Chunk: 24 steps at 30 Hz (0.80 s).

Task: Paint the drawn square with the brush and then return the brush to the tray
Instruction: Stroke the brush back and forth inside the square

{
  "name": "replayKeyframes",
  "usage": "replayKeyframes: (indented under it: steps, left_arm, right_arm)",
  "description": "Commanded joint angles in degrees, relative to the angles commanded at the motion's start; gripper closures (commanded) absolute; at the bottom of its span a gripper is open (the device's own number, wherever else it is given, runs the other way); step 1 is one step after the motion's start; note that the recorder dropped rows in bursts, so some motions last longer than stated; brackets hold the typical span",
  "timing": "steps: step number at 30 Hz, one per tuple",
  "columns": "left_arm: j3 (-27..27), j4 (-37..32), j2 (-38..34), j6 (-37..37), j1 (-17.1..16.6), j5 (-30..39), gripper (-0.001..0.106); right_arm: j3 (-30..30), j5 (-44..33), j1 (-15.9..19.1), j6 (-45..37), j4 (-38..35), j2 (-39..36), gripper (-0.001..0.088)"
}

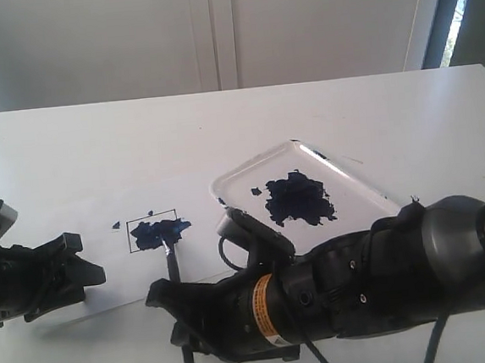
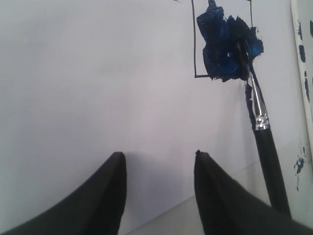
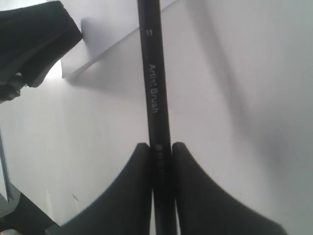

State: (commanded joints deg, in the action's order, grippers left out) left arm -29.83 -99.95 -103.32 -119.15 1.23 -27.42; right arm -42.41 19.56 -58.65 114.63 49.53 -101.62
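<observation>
Right gripper [image 3: 160, 148] clamps the brush [image 2: 267, 156] handle far back, for reach | tip lies on the square [image 1: 152, 230], 4 o'clock side | left gripper [image 2: 159, 161] wide, empty | tray [image 1: 295, 156] at 3 o'clock of square.

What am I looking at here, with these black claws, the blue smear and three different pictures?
This is a robot with two arms, each ending in a two-fingered gripper. One picture comes from a camera off the arms and shows the whole white table. The other two come from cameras on the wrists, looking past the fingers. On the table lie a paper sheet with a drawn square, partly smeared with blue paint, and a white tray holding a blue paint blot. The right gripper is shut on the black handle of the brush, whose tip rests on the smear. The left gripper is open and holds nothing.
</observation>
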Motion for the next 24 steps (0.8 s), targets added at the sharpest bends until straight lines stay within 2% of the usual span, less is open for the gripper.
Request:
replayKeyframes:
  steps: [4, 12, 16, 24]
  left_arm:
    - [0.0, 0.0, 0.0, 0.0, 0.0, -0.4, 0.053]
    - [0.0, 0.0, 0.0, 0.0, 0.0, -0.9, 0.053]
    - [0.0, 0.0, 0.0, 0.0, 0.0, -1.4, 0.053]
    - [0.0, 0.0, 0.0, 0.0, 0.0, -1.4, 0.053]
  right_arm:
    - [-2.5, 0.4, 0.0, -1.4, -3.5, -1.0, 0.0868]
    - [-7.4, 4.1, -0.1, -1.5, -5.3, -3.6, 0.0868]
    - [-7.8, 4.3, -0.1, -1.3, -6.0, -4.4, 0.0868]
    - [-7.8, 14.6, -0.2, 1.1, -11.2, -9.2, 0.0868]
